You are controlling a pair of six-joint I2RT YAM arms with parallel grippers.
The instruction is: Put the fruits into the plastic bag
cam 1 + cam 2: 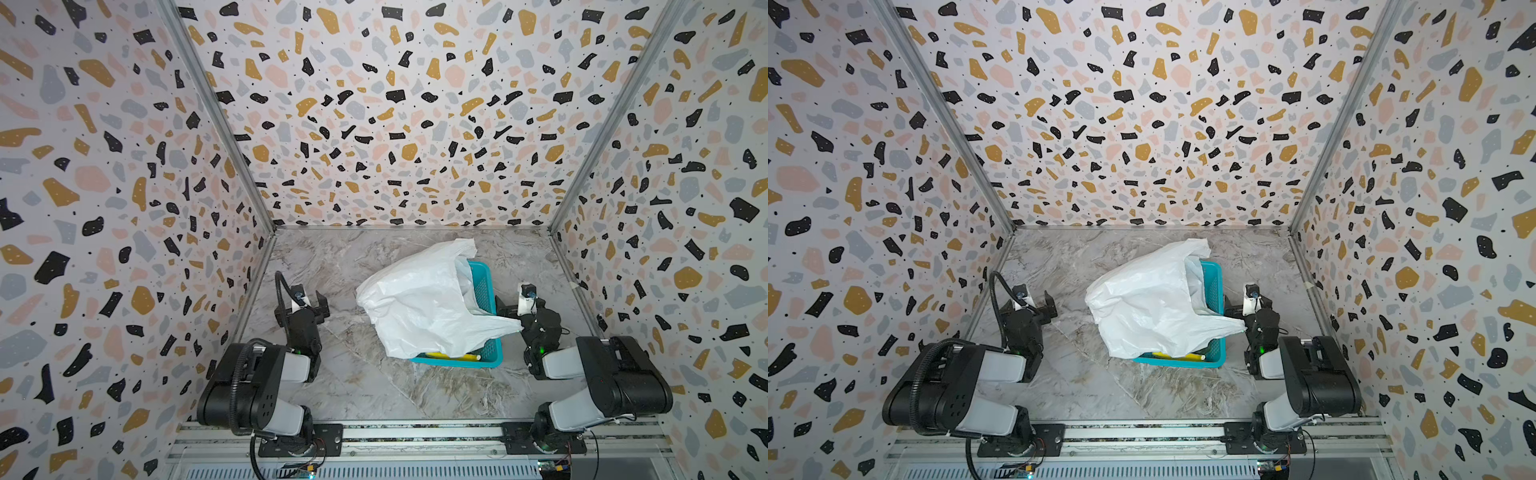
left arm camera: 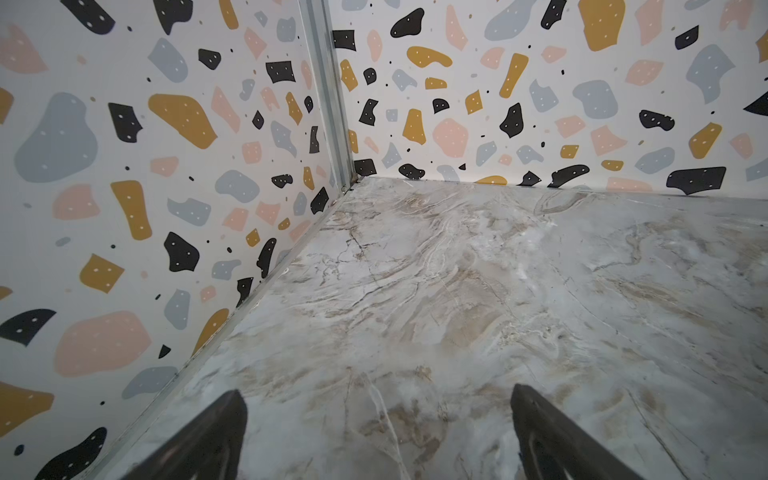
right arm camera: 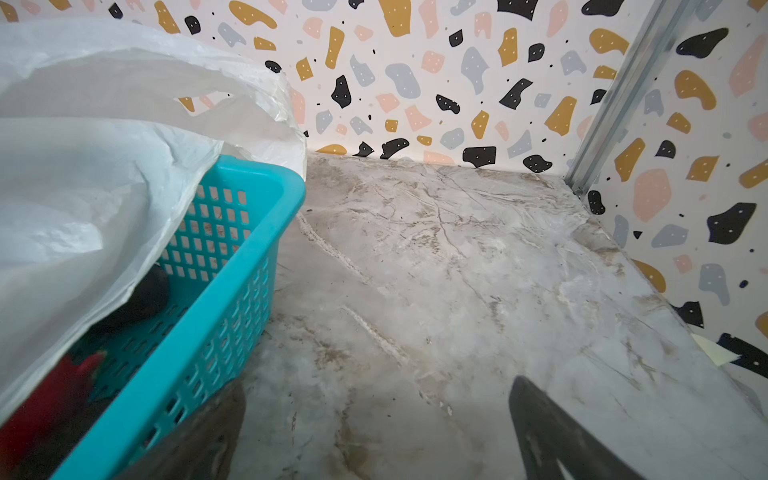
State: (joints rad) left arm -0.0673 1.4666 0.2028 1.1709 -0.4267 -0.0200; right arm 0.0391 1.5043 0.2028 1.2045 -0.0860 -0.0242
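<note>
The white plastic bag [image 1: 419,303] [image 1: 1146,303] lies crumpled over the teal mesh basket [image 1: 484,286] [image 1: 1212,286] in both top views. A yellow banana [image 1: 453,356] [image 1: 1179,356] shows at the basket's near end. The right wrist view has the bag [image 3: 83,187] draped over the basket [image 3: 232,299], with a dark green fruit [image 3: 145,295] and a red dragon fruit [image 3: 50,399] inside. My right gripper [image 1: 513,309] [image 3: 376,415] is open and empty, just beside the basket's right wall. My left gripper [image 1: 309,300] [image 2: 378,415] is open over bare table, left of the bag.
Terrazzo-patterned walls enclose the marble table [image 1: 374,386] on three sides, with metal corner posts [image 2: 328,95] at the back. Both arm bases sit on a rail [image 1: 415,432] at the front edge. A bag handle [image 1: 498,324] stretches toward my right gripper.
</note>
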